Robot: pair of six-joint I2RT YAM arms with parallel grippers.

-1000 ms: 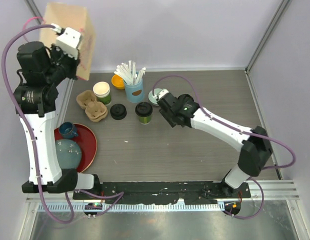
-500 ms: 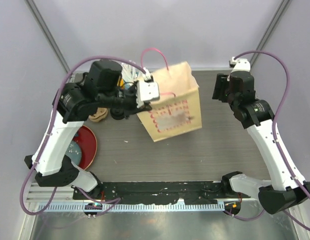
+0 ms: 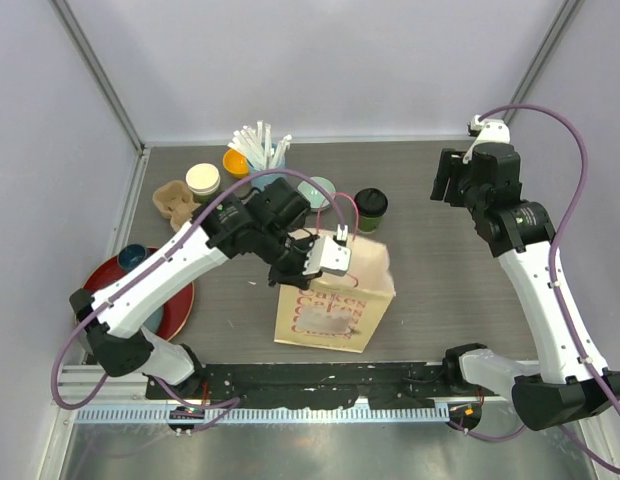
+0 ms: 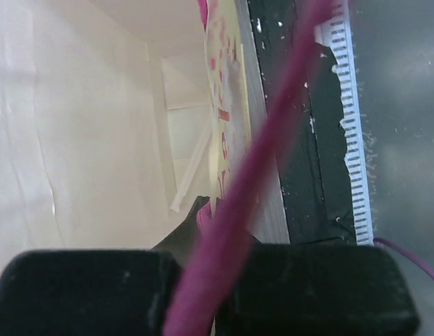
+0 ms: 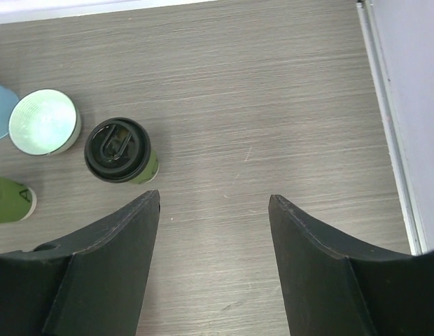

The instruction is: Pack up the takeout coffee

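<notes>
A dark-green takeout coffee cup (image 3: pixel 370 205) with a black lid stands mid-table, seen also in the right wrist view (image 5: pixel 119 150). Part of another dark-green cup (image 5: pixel 8 199) shows at that view's left edge. A cup with a cream-white top (image 3: pixel 203 180) stands at the back left. My left gripper (image 3: pixel 333 255) (image 4: pixel 203 280) is shut on the pink handle of the paper bag (image 3: pixel 335 305), whose cream inside (image 4: pixel 98 140) fills the left wrist view. My right gripper (image 3: pixel 442 180) (image 5: pixel 215 199) hangs open over bare table, right of the lidded cup, with nothing between its fingers.
A pale green bowl (image 3: pixel 317 190) sits just left of the lidded cup. A blue cup of white straws (image 3: pixel 260 155), an orange bowl (image 3: pixel 235 162) and a cardboard cup carrier (image 3: pixel 175 200) line the back left. A red plate (image 3: pixel 175 300) lies at the front left.
My left arm has swung the bag from the back left across the table and down to the near middle. The right arm pulled back to the right; the lidded cup still stands where it was.
</notes>
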